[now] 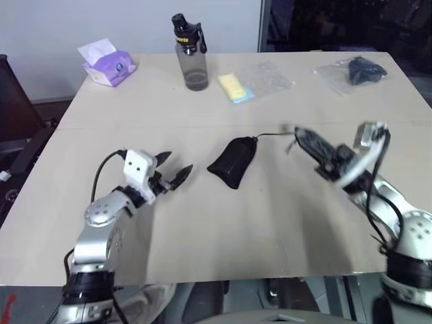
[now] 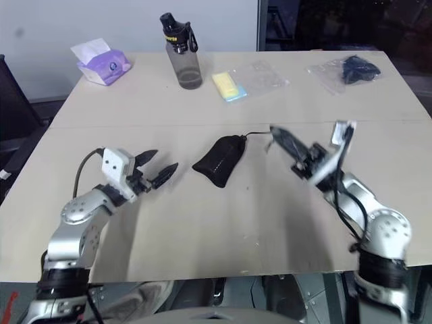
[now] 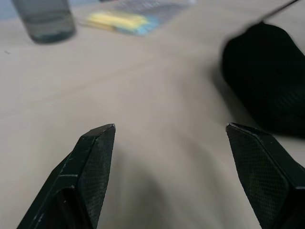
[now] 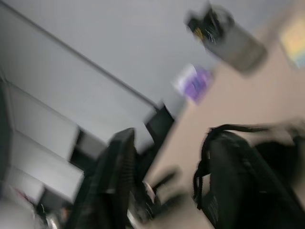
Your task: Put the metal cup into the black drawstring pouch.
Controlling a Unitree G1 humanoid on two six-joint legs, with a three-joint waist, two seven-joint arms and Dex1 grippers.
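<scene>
- Head views: black drawstring pouch (image 1: 233,162) lies bulging mid-table (image 1: 202,229), its cord trailing toward the right gripper (image 1: 307,143), which is smeared by motion, so I cannot tell how wide its fingers stand or whether they hold anything. Left gripper (image 1: 174,169) hovers beside the pouch, fingers spread, empty. The metal cup cannot be made out. Grey bottle (image 1: 190,52), tissue pack (image 1: 106,63), yellow item (image 1: 234,88) in clear plastic and a bagged dark item (image 1: 354,71) stand along the far edge.
- Left wrist view: both fingers (image 3: 93,171) stand wide apart over bare tabletop; the pouch (image 3: 269,76) is cut off at the edge.
- Right wrist view: heavily blurred; bottle (image 4: 228,36) and purple pack (image 4: 193,82) are barely readable.
</scene>
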